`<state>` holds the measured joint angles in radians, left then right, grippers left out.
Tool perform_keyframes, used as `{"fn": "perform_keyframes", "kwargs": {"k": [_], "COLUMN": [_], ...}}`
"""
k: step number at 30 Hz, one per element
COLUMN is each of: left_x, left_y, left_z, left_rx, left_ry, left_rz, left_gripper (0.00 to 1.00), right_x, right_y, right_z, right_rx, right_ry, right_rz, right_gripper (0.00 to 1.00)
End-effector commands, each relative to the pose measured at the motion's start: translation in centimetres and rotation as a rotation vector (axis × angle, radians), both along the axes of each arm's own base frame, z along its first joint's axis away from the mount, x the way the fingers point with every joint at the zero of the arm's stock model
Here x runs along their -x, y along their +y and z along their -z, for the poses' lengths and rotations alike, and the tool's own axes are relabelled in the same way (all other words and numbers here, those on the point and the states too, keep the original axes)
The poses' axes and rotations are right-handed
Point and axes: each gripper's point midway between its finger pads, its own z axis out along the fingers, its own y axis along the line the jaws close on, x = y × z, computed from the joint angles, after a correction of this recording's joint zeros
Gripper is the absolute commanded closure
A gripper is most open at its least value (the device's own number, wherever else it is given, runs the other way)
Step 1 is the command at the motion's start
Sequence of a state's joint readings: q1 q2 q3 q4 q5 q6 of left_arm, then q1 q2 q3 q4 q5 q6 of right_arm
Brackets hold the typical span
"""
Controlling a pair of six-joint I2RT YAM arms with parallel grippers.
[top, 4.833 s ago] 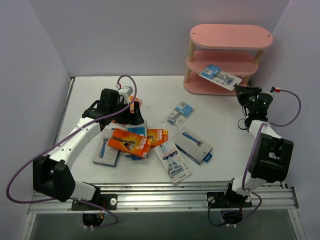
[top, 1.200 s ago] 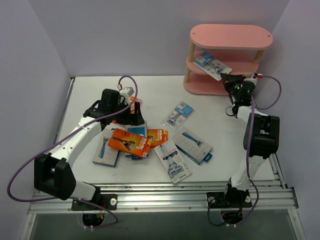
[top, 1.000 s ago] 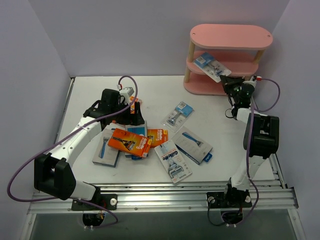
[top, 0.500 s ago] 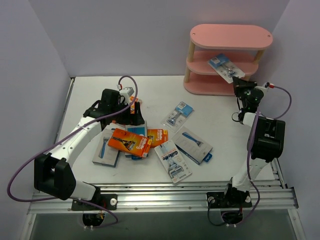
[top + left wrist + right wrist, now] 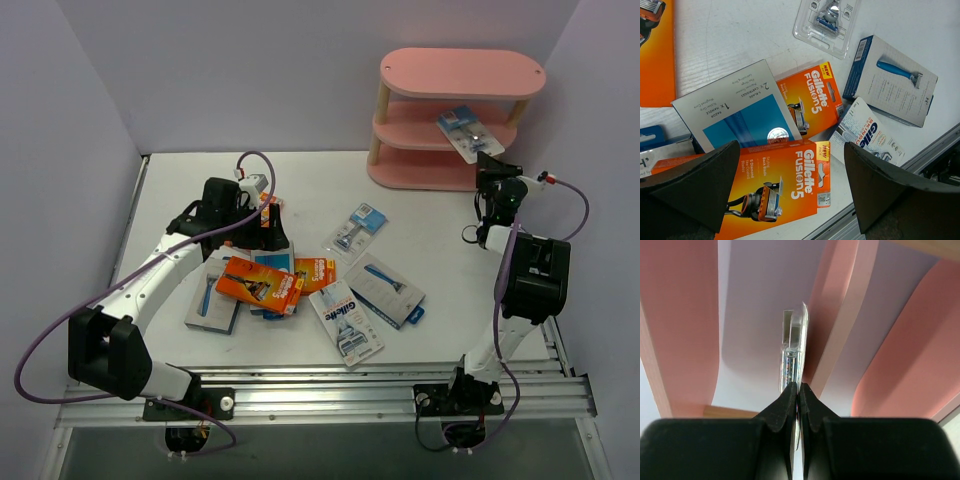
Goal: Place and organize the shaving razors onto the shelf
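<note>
Carried the blister card point(image 5: 468, 131) rightward at about the same height over the last second, beside the right end of the middle board point(image 5: 412, 130) of the shelf point(image 5: 460, 70); left all else as before. At left, holds the left tool point(image 5: 791, 147) spread wide and empty just over the heap of orange boxes point(image 5: 260, 283); could shove the heap askew on a careless descent; elbow bent, forearm low across the bench point(image 5: 440, 250). At right, pinches the card's lower edge in the clenched right tool point(image 5: 797, 387); could snag the tilted card on the board's rim or the wooden post point(image 5: 517, 110), or lose so thin a grip; arm reared upright, wrist pitched toward the shelf.
</note>
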<state>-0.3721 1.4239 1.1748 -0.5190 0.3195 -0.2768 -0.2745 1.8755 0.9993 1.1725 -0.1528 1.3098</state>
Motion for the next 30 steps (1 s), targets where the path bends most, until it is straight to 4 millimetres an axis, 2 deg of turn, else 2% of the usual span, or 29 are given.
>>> {"fn": "perform_keyframes", "kwargs": {"k": [1,7,15,30], "left_x": [-1.0,-1.0,-1.0,-1.0], "left_y": [-0.9,-1.0,-1.2,-1.4], "left_z": [-1.8,-1.8,-1.7,-1.5], "left_rx": [0.036,0.042,0.048,0.060], "left_ry": [-0.060,-0.056,-0.048,-0.037], "left_rz": [0.022,0.026,0.031,0.036], "left_gripper": [0.06,0.06,0.06,0.06], "right_x": [0.9,0.9,1.4,0.5], "right_y": [-2.0,-3.2,-3.7,-3.4], "right_z": [-5.7,-6.0,-5.7,-5.8], "right_rx": [0.022,-0.001,-0.021,-0.023], "right_ry": [-0.161,-0.187,-0.205,-0.227], "right_rz": [0.109,0.176,0.263,0.312], "right_gripper": [1.00,1.00,1.00,1.00]}}
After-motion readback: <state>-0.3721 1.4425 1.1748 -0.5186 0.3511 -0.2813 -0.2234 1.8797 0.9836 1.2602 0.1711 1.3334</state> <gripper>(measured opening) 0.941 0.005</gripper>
